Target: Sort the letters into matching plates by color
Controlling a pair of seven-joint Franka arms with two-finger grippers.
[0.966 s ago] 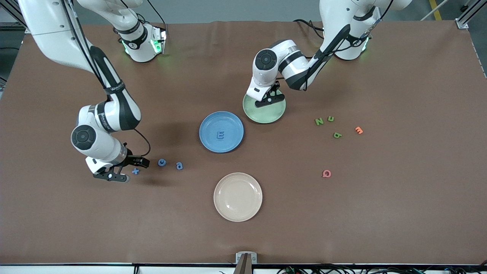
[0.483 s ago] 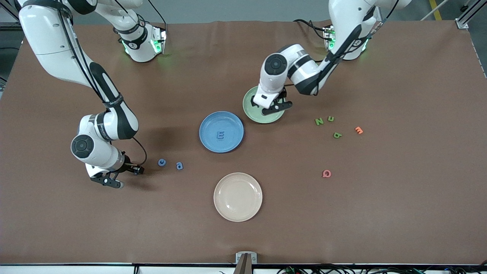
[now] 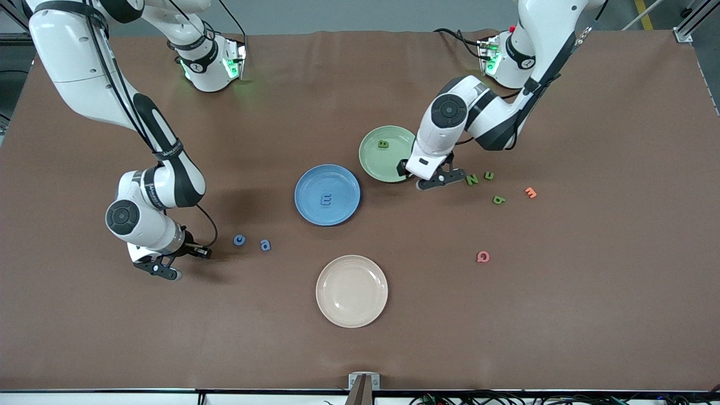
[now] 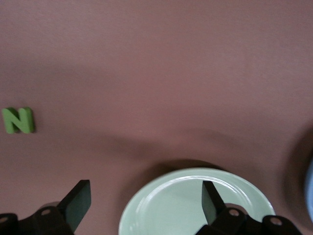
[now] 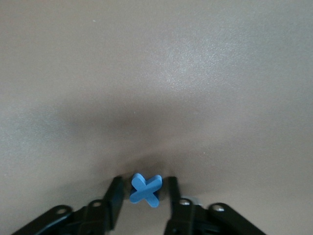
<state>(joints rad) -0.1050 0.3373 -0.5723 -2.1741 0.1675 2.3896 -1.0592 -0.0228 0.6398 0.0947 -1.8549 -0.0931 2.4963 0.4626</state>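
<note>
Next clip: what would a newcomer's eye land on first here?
Three plates mid-table: the blue plate holding a blue E, the green plate holding a green B, and the beige plate nearest the camera. The right gripper has a blue x between its fingers; the left gripper is open beside the green plate.

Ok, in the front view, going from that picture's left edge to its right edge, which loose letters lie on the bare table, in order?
blue c → blue a → green N → pink Q → green u → green b → orange letter
</note>
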